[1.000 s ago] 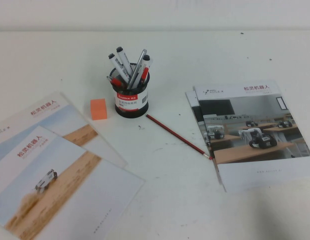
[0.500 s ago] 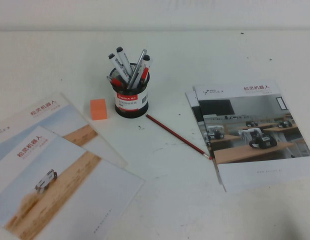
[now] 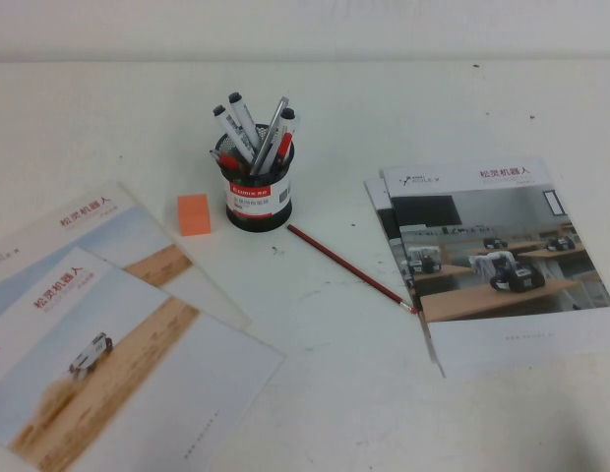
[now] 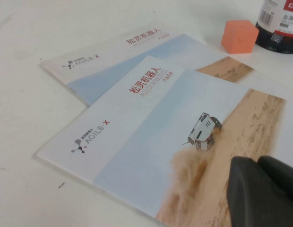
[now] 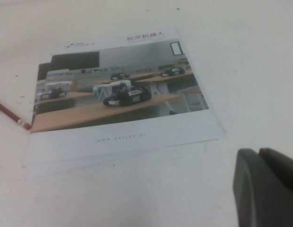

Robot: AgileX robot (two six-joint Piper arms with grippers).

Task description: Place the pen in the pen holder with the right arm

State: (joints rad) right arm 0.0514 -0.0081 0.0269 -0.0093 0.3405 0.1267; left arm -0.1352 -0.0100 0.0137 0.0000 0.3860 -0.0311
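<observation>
The pen [image 3: 270,134] stands in the pen holder [image 3: 258,192] toward the counter's far edge; the task looks done. The left pincer [image 4: 265,189] over the near-left brochures and the right pincer [image 5: 269,187] near the near-right edge appear closed and empty.

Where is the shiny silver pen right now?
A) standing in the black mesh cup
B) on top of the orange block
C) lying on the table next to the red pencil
A: the slim silver-grey metallic pen stands slanted among the markers inside the round black wire-mesh pen holder. The left gripper is above the brochures and the right gripper near the other brochure, both away from it.
</observation>
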